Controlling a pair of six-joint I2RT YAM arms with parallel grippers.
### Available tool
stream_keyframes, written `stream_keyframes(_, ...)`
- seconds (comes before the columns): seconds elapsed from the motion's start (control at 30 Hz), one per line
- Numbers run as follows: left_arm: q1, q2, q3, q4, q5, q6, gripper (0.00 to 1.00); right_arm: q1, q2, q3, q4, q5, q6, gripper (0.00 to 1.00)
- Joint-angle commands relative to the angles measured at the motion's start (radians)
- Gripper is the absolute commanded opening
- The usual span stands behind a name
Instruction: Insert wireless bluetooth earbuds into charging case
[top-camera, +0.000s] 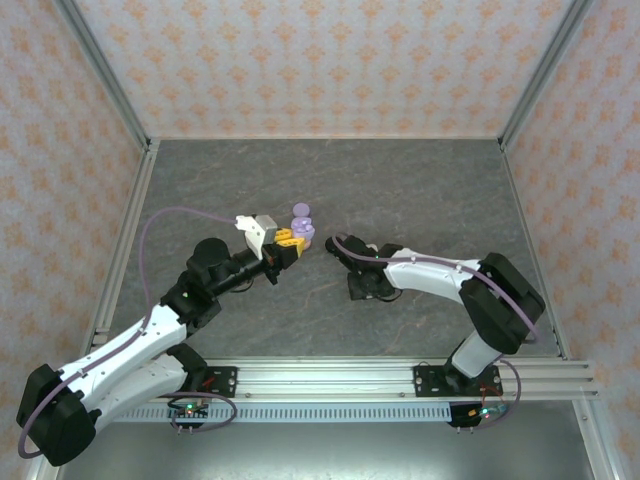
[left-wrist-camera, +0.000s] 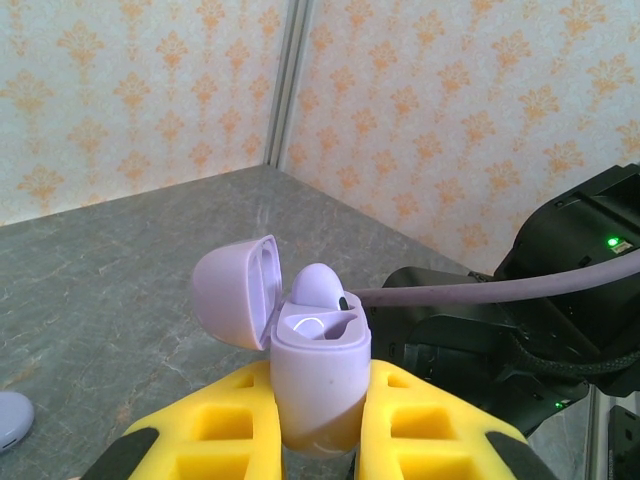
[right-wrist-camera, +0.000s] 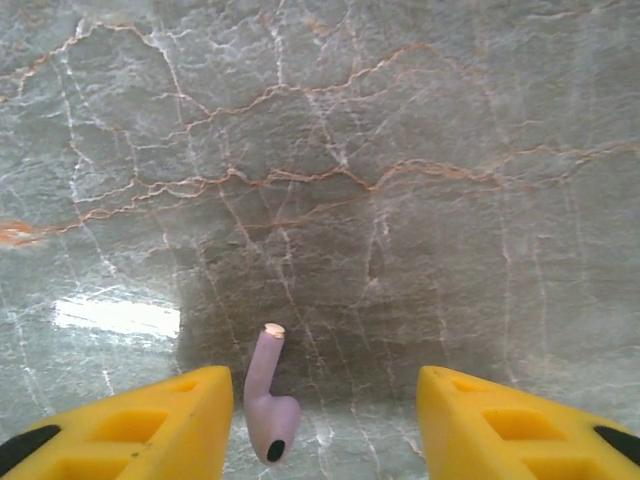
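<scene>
Right fingers (right-wrist-camera: 150, 420), spread, have the purple earbud (right-wrist-camera: 268, 395) close beside one, so closing might flick it away; left fingers (left-wrist-camera: 420, 430) pinch the case (left-wrist-camera: 320, 375).

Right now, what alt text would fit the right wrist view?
A small lavender earbud lies on the grey marbled table between the right gripper's open yellow fingers, much closer to the finger at image left.

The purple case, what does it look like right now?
The case is smooth, glossy lavender plastic, rounded like a pebble. Its hinged lid stands flipped open to one side. One lavender earbud sits in a slot; the other slot looks empty. It is held upright, pinched between the yellow fingers of the left gripper.
</scene>
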Motion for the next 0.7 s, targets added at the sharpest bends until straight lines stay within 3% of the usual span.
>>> stream_keyframes(0.0, -0.007, -0.008, 0.002, 0.011, -0.011, 0.018, 0.02, -0.003, -0.006, 0.022, -0.099, 0.063, -0.018, 0.51)
stream_keyframes(0.57, -0.007, 0.018, 0.017, 0.015, -0.005, 0.020, 0.02, -0.126, -0.014, 0.038, -0.189, 0.172, -0.058, 0.53)
stream_keyframes(0.67, -0.007, 0.021, 0.017, 0.014, -0.005, 0.021, 0.02, -0.127, -0.056, 0.038, -0.169, 0.141, -0.063, 0.54)
